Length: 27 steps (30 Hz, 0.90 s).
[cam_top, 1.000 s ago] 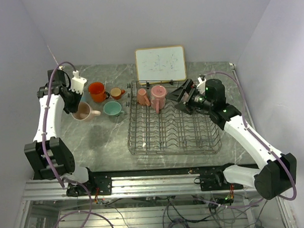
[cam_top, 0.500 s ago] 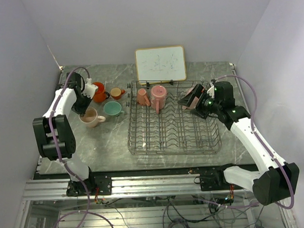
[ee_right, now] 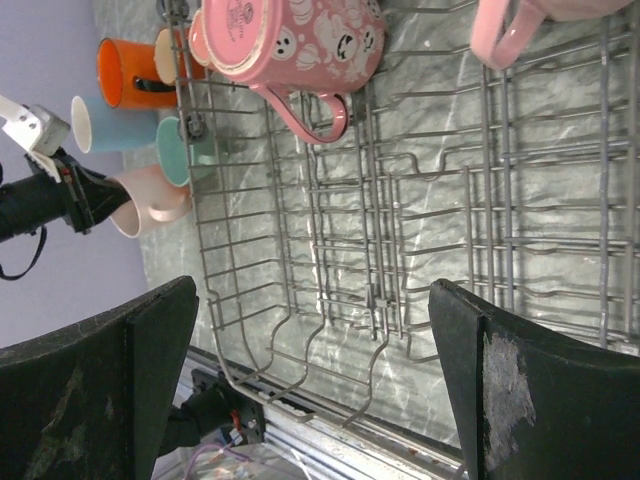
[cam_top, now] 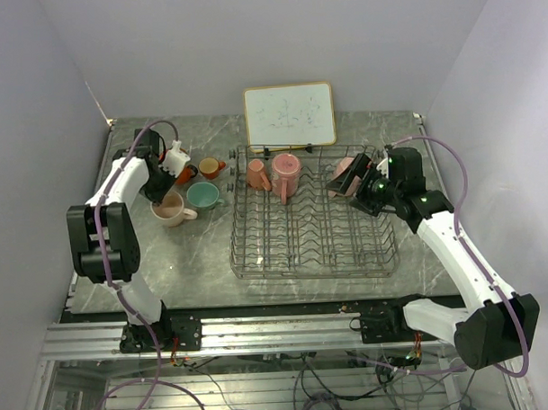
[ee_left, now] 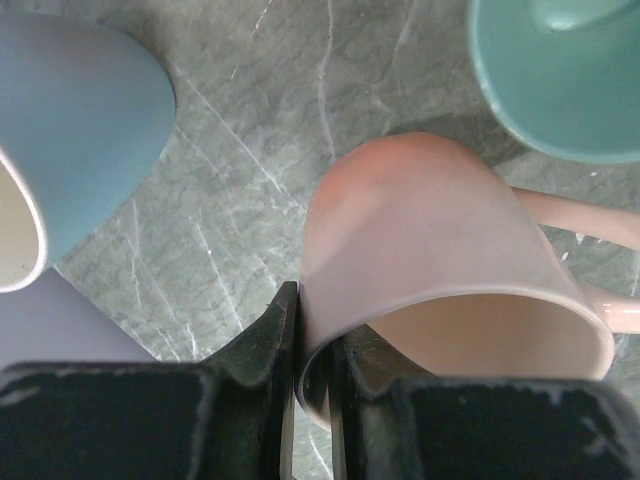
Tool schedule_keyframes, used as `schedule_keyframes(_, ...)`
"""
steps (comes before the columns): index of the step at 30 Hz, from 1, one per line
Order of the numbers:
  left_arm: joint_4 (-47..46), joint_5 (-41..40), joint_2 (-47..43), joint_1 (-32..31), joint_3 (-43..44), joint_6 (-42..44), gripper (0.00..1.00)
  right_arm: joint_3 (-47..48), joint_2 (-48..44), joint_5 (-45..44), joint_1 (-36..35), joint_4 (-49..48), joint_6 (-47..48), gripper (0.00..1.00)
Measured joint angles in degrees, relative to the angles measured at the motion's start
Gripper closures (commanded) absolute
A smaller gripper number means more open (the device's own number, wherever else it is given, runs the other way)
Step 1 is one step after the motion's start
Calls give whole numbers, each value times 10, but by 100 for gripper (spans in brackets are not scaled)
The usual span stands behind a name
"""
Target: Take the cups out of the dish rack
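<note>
My left gripper (cam_top: pixel 168 183) is shut on the rim of a peach mug (cam_top: pixel 171 209), one finger inside and one outside, as the left wrist view shows (ee_left: pixel 440 270). The mug rests tilted on the table beside a mint green mug (cam_top: pixel 203 196) and a light blue mug (ee_left: pixel 70 130). The dark wire dish rack (cam_top: pixel 311 235) holds a small pink mug (cam_top: pixel 258 175), a patterned pink mug (cam_top: pixel 286 175) and a pink mug (cam_top: pixel 344 169) at its back right. My right gripper (cam_top: pixel 356 180) hangs open and empty over the rack next to that mug (ee_right: pixel 520 25).
A large orange mug (cam_top: pixel 176 169) and a small orange mug (cam_top: pixel 210 167) stand at the back left, close to my left gripper. A white framed board (cam_top: pixel 290 114) leans against the back wall behind the rack. Walls close in the table on both sides.
My left arm moved down, lowering the peach mug beside the mint mug. My right gripper moved right along the rack's back to the pink mug there.
</note>
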State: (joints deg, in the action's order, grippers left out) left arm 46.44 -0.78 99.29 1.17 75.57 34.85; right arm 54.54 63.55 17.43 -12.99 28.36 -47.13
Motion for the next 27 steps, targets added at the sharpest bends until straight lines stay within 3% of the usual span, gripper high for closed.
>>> schedule_keyframes(6, -9, -3, 21, -4, 8, 4, 90, 9, 0, -34, 1, 22, 12, 0)
schedule_keyframes(14, -12, -7, 30, -5, 17, 10, 42, 15, 2, -68, 2, 40, 23, 0)
schedule_keyframes(18, -16, -7, 25, -5, 35, 10, 30, 29, 5, -100, 2, 46, 27, 0)
schedule_keyframes(23, -13, -5, 2, -5, 61, 10, 27, 38, 17, -155, -3, 56, 30, 0)
schedule_keyframes(24, -10, -5, -6, -5, 69, 10, 17, 40, 21, -169, -8, 58, 30, 0)
schedule_keyframes(27, -1, -1, -31, -5, 92, 8, 12, 53, 44, -216, -33, 64, 30, 0)
